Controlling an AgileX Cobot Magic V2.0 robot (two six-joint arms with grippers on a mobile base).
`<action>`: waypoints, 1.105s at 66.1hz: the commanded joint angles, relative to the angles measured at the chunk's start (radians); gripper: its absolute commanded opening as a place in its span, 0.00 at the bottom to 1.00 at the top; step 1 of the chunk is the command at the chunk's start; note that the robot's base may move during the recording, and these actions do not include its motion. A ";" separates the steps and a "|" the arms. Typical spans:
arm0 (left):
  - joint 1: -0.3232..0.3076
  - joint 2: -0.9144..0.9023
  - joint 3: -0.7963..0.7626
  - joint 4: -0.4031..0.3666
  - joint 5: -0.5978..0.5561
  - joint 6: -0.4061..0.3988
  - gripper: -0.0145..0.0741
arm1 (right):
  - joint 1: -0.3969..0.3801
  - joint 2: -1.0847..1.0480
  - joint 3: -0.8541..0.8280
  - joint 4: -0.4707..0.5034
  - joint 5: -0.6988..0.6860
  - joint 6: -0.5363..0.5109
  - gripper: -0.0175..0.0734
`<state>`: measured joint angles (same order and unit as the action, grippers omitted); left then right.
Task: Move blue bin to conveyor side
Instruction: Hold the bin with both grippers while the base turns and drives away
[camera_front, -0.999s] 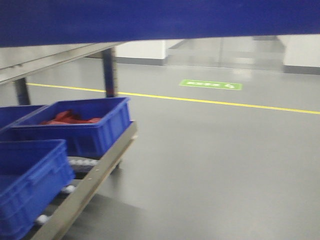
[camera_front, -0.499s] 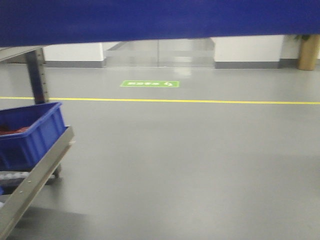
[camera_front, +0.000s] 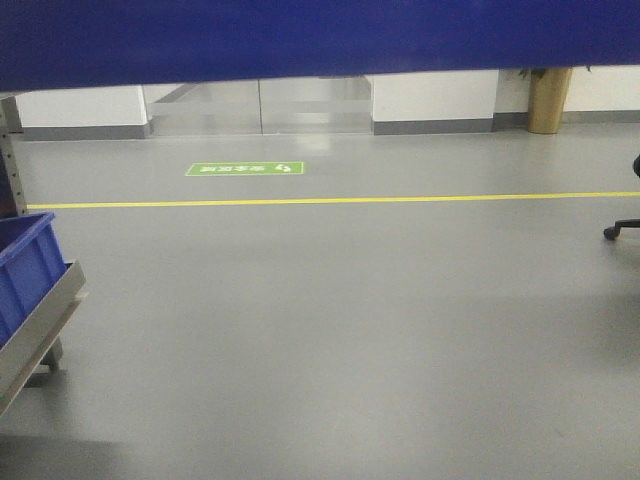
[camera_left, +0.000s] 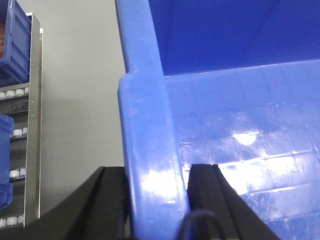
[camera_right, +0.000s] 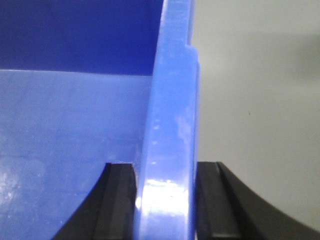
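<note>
The blue bin (camera_left: 240, 125) was gripped at its thick rim by both hands, one at each side wall. In the left wrist view, the left hand (camera_left: 156, 175) was pinched on the rim. One black finger (camera_left: 112, 200) lay against the outside of the wall and the other against the glossy inner face. The right hand (camera_right: 167, 170) was pinched the same way on the opposite rim, with its outer finger (camera_right: 210, 200) on the floor side and its inner one inside the bin. Both hands were only as wide apart as the rim is thick.

From the front, the bin's wall filled a dark blue band across the top, with the grey floor (camera_front: 350, 330) below it. A yellow line (camera_front: 330, 201) and a green sign (camera_front: 244, 169) marked the floor. At the left edge a smaller blue bin (camera_front: 25, 270) stood on a steel rack (camera_front: 40, 320), well apart from the held bin. The rack's white rollers (camera_left: 15, 93) showed in the left wrist view.
</note>
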<state>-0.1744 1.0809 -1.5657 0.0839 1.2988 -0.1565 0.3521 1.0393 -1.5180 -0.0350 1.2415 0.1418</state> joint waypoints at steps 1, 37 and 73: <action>-0.009 -0.015 -0.022 -0.009 -0.078 0.016 0.15 | -0.003 -0.015 -0.017 -0.008 -0.106 -0.019 0.11; -0.009 -0.015 -0.022 -0.009 -0.078 0.016 0.15 | -0.003 -0.015 -0.017 -0.008 -0.106 -0.019 0.11; -0.009 -0.015 -0.022 -0.005 -0.078 0.016 0.15 | -0.003 -0.015 -0.017 -0.008 -0.106 -0.019 0.11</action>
<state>-0.1744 1.0809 -1.5657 0.0856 1.3026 -0.1565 0.3521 1.0393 -1.5180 -0.0331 1.2415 0.1418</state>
